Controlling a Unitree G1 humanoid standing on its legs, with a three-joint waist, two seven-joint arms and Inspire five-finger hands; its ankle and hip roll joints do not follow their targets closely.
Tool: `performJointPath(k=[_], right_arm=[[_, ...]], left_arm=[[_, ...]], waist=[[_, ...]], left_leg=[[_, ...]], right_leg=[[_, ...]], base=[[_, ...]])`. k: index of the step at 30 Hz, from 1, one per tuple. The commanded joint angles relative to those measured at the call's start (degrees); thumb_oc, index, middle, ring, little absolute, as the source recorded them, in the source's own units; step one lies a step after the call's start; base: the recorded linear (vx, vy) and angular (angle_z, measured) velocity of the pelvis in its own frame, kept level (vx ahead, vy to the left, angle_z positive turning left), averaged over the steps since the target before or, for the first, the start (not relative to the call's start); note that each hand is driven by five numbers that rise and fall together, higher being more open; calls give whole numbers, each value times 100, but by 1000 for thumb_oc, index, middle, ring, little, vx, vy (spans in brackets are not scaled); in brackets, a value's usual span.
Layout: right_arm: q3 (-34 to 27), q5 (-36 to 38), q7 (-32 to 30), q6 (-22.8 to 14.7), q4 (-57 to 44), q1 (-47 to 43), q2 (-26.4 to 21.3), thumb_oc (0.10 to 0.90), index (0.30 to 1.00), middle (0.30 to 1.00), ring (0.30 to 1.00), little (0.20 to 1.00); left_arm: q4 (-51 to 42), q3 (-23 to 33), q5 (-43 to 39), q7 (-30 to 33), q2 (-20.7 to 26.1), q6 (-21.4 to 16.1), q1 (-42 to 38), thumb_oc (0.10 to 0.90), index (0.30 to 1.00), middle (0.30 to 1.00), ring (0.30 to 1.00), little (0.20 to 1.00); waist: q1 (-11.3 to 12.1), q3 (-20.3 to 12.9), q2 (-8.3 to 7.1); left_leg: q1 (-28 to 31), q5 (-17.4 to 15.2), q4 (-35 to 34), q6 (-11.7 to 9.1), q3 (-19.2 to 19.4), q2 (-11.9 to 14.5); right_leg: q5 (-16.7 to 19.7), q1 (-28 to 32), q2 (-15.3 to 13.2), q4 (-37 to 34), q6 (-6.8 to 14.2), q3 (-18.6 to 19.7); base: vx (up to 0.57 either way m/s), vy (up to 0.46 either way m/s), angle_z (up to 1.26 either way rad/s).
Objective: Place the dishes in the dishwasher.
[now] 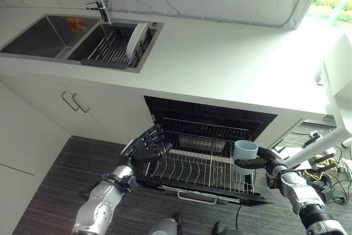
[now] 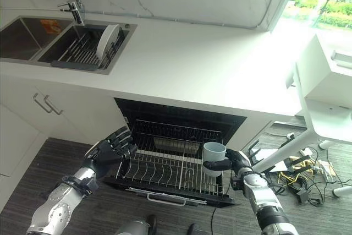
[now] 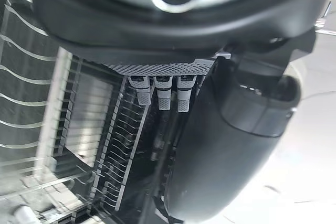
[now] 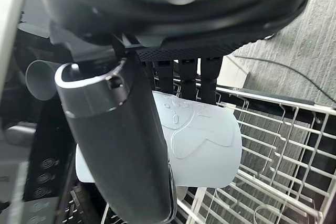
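Right hand (image 1: 268, 163) (fingers curled) around cup (image 1: 245, 157).

The right hand (image 4: 157, 35) is wrapped around a pale blue-grey cup (image 4: 202, 145): its thick dark thumb (image 4: 118, 145) lies across the near side of the cup, and the fingers (image 4: 186, 80) curl against the far side. The cup's wall carries a faint raised pattern. It hangs over the dishwasher's wire rack (image 4: 273, 156), whose thin metal tines and crossbars run beneath and beside it; whether the cup touches the rack cannot be told. Beyond the rack's edge lies grey wood-grain floor (image 4: 310, 45).
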Motion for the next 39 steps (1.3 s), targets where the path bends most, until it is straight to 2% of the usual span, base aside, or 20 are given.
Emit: performJointPath(k=[1,6,12,29,36,39], right_arm=[[124,189,-218,-411,-59,-712,-488,400,300,300,300,300],[294,543,-344,-408,471,-1147,-580,400,300,300,300,300],[247,516,-303,-419,853,-1147,-654,400,300,300,300,300],[257,761,-227,-577,1780,-1692,-891,400,300,300,300,300],[327,659,-168,-556,2060,-1963,-958,400,300,300,300,300],[523,434,-66,-450,2373,-2370,-1052,400,300,300,300,300]], left_arm=[[-729,-77,-36,12,176,-670,-376,800,900,900,900,900],[-707,-239,-232,103,334,-720,-577,800,900,900,900,900],[-806,-283,-367,91,376,-733,-522,800,900,900,900,900],[-990,-417,-723,109,488,-1184,-738,800,900,900,900,900],[-1060,-473,-808,123,523,-1362,-860,800,900,900,900,900],[-1018,-541,-888,171,585,-1514,-1091,800,900,900,900,900]], waist=[[25,-311,42],[29,-153,129],[43,-126,191],[100,231,473],[118,365,611],[126,551,700]], left_leg=[[45,-353,130,-337,307,447],[-91,-271,130,-340,240,414],[-109,-231,130,-360,221,418],[-356,-102,130,-409,88,322],[-527,-15,130,-420,35,260],[-642,-9,130,-433,15,225]], right_leg=[[-362,-359,-33,466,102,29],[-289,-477,-61,466,101,6],[-282,-468,-82,466,97,-43],[-220,-664,-192,466,109,-97],[-170,-824,-232,466,99,-87],[-171,-954,-255,466,105,-62]], base=[[-53,-26,16],[-50,-23,9],[2,-5,2],[-41,1,2],[-52,11,1],[-137,15,1]])
